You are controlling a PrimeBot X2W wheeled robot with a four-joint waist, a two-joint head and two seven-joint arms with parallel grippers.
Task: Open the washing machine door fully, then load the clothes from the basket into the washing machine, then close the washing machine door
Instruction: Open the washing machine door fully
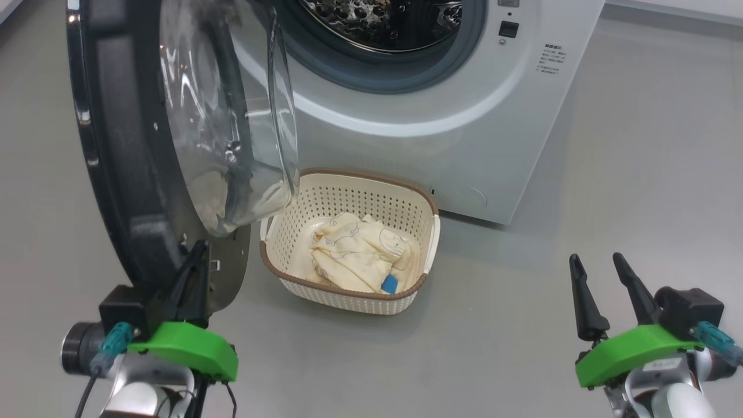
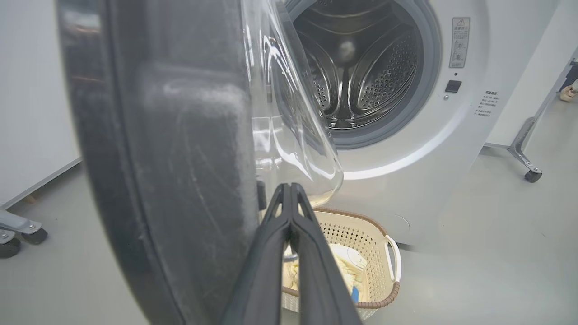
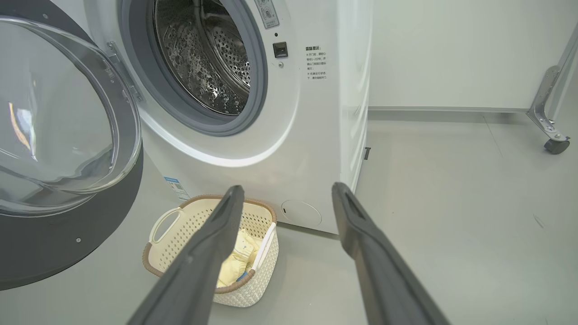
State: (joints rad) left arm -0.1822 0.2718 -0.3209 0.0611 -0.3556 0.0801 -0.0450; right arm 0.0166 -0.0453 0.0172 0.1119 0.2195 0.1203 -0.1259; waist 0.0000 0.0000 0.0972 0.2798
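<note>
The washing machine door (image 1: 122, 145) stands swung open at the head view's upper left, its glass bulge overhanging the basket (image 1: 348, 200). The basket sits on the floor (image 1: 638, 174) just before the washing machine (image 1: 464, 116) and holds the clothes (image 1: 354, 252). At lower left the left gripper (image 1: 201, 247) has its jaws pressed together beside the door's lower rim. At lower right the right gripper (image 1: 596, 261) has its jaws spread and empty.

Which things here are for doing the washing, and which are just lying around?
For the job:
washing machine
washing machine door, swung open
basket
clothes, in the basket

Just lying about:
metal leg on a wheel, off to the side by the wall
black wheels on the floor beyond the door
</note>
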